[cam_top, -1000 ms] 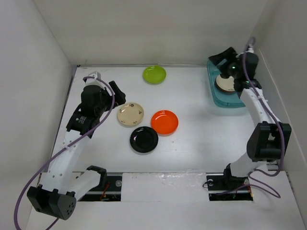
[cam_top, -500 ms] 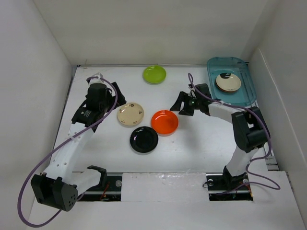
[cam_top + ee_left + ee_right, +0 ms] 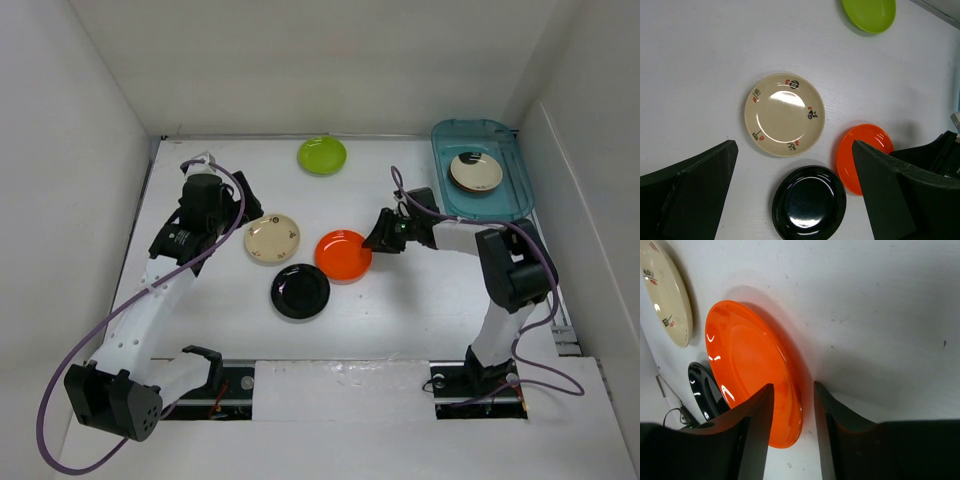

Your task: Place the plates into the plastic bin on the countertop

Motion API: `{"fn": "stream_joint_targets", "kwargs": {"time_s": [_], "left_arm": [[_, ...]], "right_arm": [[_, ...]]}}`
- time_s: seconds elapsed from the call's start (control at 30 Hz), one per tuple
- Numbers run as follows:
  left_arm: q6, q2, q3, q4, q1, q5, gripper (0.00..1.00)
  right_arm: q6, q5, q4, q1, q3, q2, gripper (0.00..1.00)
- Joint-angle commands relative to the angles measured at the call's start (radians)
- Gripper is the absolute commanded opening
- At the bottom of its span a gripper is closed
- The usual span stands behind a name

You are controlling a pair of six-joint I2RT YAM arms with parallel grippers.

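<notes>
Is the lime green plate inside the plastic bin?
No, the lime green plate lies on the countertop, apart from the plastic bin.

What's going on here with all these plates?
Two robot arms are clearing plates into a blue bin. One cream plate lies in it. The right gripper has its jaws around the orange plate's rim. The left gripper hovers open near another cream plate. A green plate and a black plate wait on the countertop.
</notes>
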Motion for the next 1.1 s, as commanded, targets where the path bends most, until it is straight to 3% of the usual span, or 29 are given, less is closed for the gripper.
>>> {"fn": "stream_joint_targets", "kwargs": {"time_s": [0.0,0.07,0.2,0.27,0.5,0.67,1.07], "left_arm": [[0.001,-0.028,0.039,0.01,-0.002,0.011,1.0],[0.001,-0.028,0.039,0.01,-0.002,0.011,1.0],[0.001,-0.028,0.029,0.01,-0.002,0.011,1.0],[0.01,-0.028,0.029,0.01,-0.002,0.011,1.0],[0.011,-0.018,0.029,0.019,-0.002,0.02,1.0],[0.011,-0.018,0.029,0.019,-0.002,0.02,1.0],[0.02,-0.028,0.029,0.038,-0.002,0.061,1.0]], "right_arm": [[-0.014,-0.007,0.049,-0.008,-0.005,0.023,0.42],[-0.014,-0.028,0.049,-0.008,-0.005,0.034,0.37],[-0.014,-0.057,0.059,-0.033,-0.005,0.055,0.09],[0.024,-0.039,0.072,-0.046,-0.005,0.042,0.0],[0.136,0.183,0.039,-0.103,0.004,-0.148,0.0],[0.214,0.245,0.03,-0.232,0.058,-0.311,0.0],[0.437,0.42,0.033,-0.602,0.277,-0.147,0.0]]}}
